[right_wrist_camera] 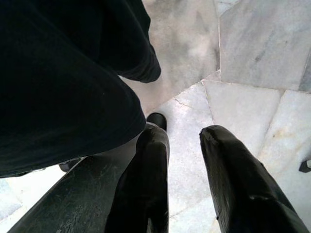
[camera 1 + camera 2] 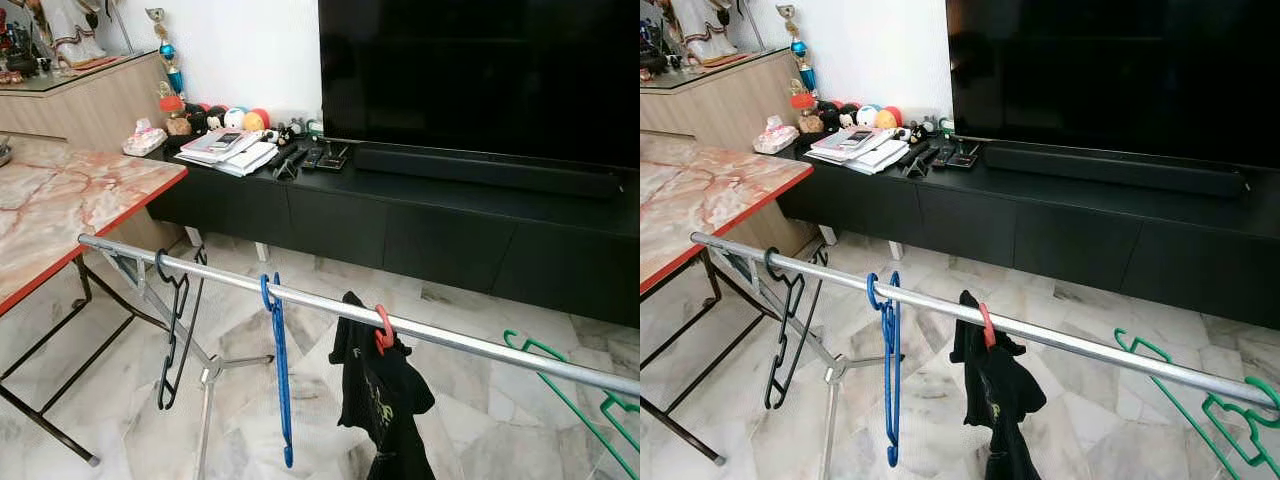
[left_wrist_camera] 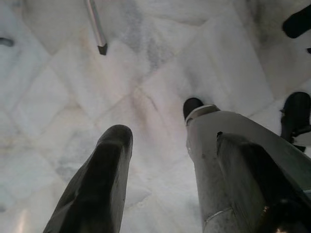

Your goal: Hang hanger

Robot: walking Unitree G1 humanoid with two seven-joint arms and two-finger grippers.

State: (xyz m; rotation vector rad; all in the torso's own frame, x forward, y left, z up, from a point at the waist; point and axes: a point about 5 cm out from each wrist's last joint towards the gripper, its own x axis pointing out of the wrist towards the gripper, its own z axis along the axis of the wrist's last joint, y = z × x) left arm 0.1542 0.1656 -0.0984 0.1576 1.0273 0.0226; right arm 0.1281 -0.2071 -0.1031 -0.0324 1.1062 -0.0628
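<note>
A silver drying-rack rail slants across the head views. On it hang a black hanger, a blue hanger, a red hanger carrying a black shirt, and a green hanger at the right end. In the left wrist view my left gripper points down at the marble floor, open, with nothing between its fingers. My right gripper also points at the floor, open and empty. A large black shape lies beside it; I cannot tell what it is.
A marble-top table on thin black legs stands at the left. Behind the rack runs a long black TV cabinet under a big dark television, with books and toys on it. The rack's metal leg stands on the floor.
</note>
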